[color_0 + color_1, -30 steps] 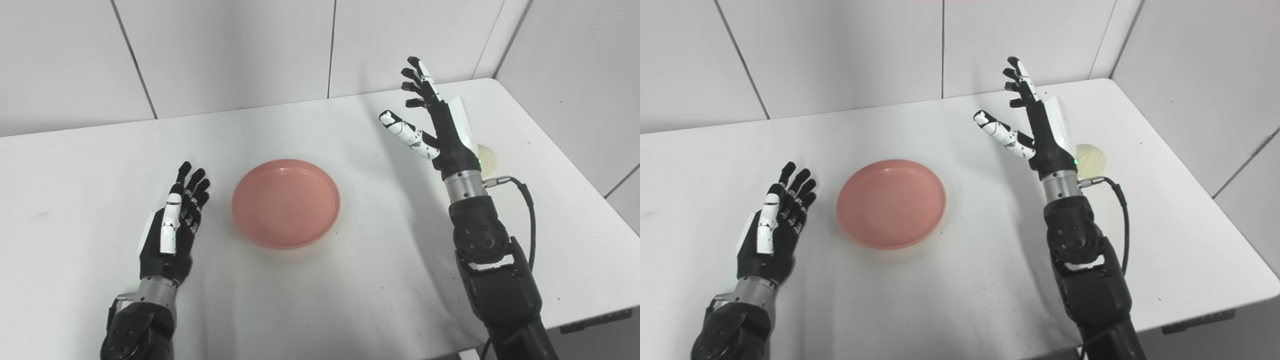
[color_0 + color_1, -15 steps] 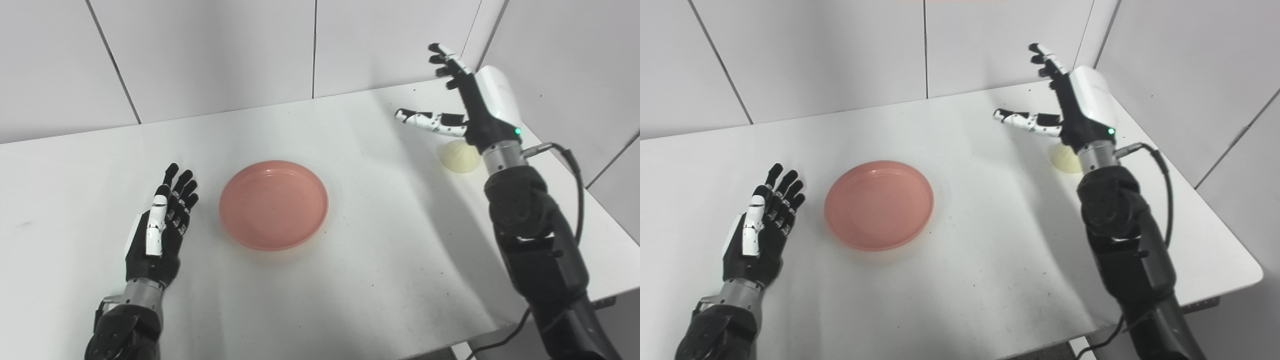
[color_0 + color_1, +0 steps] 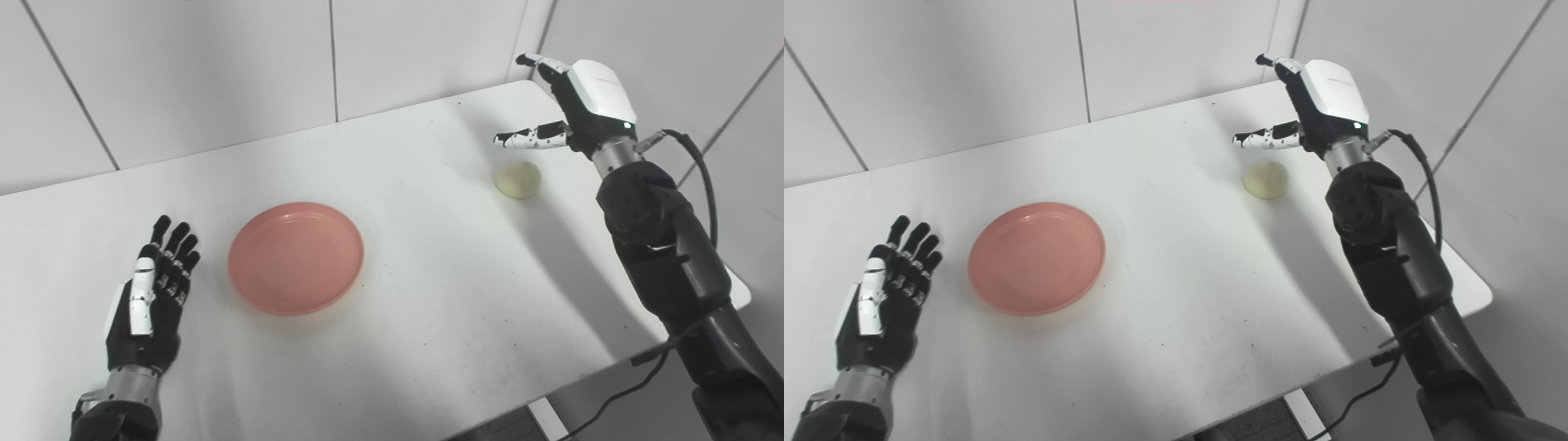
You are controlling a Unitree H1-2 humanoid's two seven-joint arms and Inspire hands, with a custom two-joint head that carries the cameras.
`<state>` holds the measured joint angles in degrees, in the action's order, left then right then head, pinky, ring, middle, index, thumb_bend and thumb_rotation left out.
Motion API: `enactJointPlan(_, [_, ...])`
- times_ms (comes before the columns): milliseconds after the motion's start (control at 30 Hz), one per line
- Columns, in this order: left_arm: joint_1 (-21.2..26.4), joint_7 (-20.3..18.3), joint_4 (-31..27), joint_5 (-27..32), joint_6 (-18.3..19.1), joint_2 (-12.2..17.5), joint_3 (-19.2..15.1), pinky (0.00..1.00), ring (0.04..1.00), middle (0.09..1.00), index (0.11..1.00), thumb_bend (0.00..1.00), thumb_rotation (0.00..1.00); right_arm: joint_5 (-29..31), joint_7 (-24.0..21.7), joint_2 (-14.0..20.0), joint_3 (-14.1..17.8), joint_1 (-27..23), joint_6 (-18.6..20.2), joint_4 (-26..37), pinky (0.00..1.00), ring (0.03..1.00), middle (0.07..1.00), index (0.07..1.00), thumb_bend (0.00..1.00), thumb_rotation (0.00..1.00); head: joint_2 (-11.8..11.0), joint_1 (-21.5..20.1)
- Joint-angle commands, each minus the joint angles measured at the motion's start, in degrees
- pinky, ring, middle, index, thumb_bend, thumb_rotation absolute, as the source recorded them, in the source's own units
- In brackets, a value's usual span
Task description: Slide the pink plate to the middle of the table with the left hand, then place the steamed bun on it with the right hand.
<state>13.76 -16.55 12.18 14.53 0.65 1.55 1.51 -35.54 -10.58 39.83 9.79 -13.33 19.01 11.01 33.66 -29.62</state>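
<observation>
The pink plate lies flat on the white table, left of the middle. My left hand is held open above the table a short way left of the plate, not touching it. The pale steamed bun sits near the table's far right corner. My right hand is open and raised above and just behind the bun, thumb stretched out to the left over it, holding nothing. The same scene shows in the right eye view: plate, bun, right hand.
White tiled walls stand behind and to the right of the table. The table's right edge and rounded near corner lie close under my right forearm. A black cable loops off the right wrist.
The camera has swung right, shifting the whole picture left. My right hand has moved back and right, from left of the bun to above and behind it. The left hand and plate stay put.
</observation>
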Motion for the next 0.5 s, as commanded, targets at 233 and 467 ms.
enactJointPlan(233, [-3.3,-1.7,3.6,1.0,1.3,2.8,-1.1,0.98,0.957,0.96,0.96,0.4,1.0,0.5,-2.2,3.2,-1.7,-3.4,2.1,-6.6,0.73,0.854,0.882,0.823,0.85,0.32,0.7,-0.2])
enactJointPlan(467, [-3.6,-1.6,2.7,1.4,2.0,3.0,-0.9,0.98,0.961,0.962,0.965,0.39,1.0,1.9,-3.7,2.7,-3.2,-5.4,4.2,-9.9,0.68,0.81,0.86,0.813,0.85,0.27,1.2,-0.1])
